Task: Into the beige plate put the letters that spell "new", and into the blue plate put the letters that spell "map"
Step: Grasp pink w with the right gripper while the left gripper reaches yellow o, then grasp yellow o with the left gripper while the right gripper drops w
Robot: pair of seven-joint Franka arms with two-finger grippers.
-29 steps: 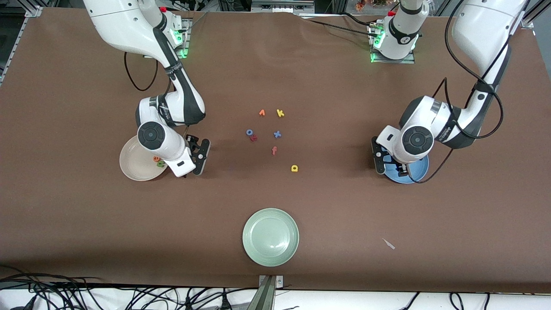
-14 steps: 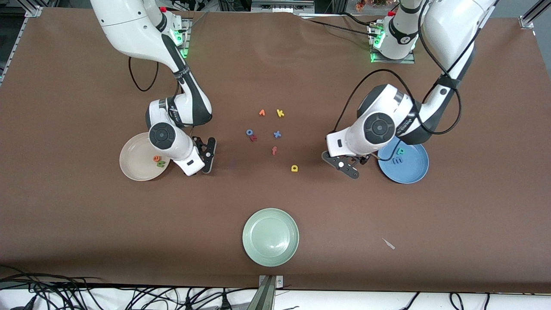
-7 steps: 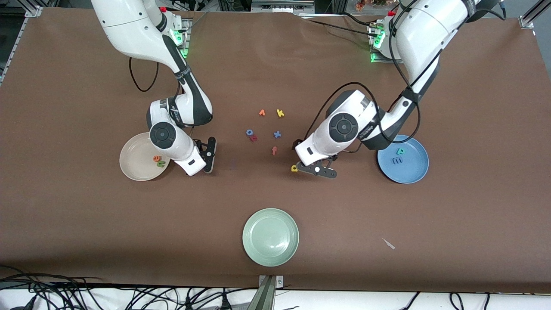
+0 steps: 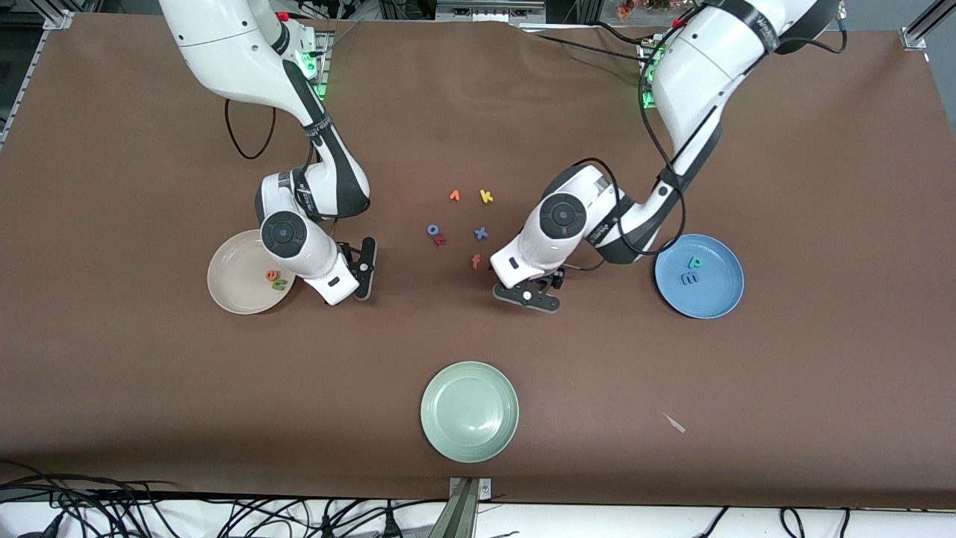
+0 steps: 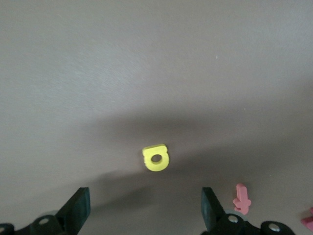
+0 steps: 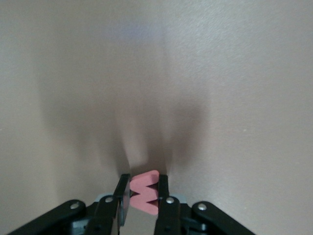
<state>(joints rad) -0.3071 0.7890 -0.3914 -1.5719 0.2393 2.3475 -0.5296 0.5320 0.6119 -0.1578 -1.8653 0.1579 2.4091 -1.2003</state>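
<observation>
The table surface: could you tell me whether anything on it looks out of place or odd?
One thing: a small pale scrap lies alone on the brown table, nearer the front camera than the blue plate and apart from the letters. It looks like stray debris. Nothing appears spilled or damaged.

Pale green plate (image 4: 469, 412), loose letters (image 4: 486, 196), brown table (image 4: 149, 373).

On the table (image 4: 134, 388), the plate (image 4: 231, 288) at the right arm's end holds the e (image 4: 272, 275) and n (image 4: 279, 284). The plate (image 4: 721, 295) at the left arm's end holds the p (image 4: 695, 262) and m (image 4: 691, 279). Between them lie the v (image 4: 454, 196), k (image 4: 486, 196), o (image 4: 432, 230) and f (image 4: 476, 261). A third plate (image 4: 470, 411) lies nearest the camera. The left gripper (image 5: 144, 210) is over the a (image 5: 156, 157); the right gripper (image 6: 143, 193) holds the w (image 6: 145, 192) beside the first plate.
</observation>
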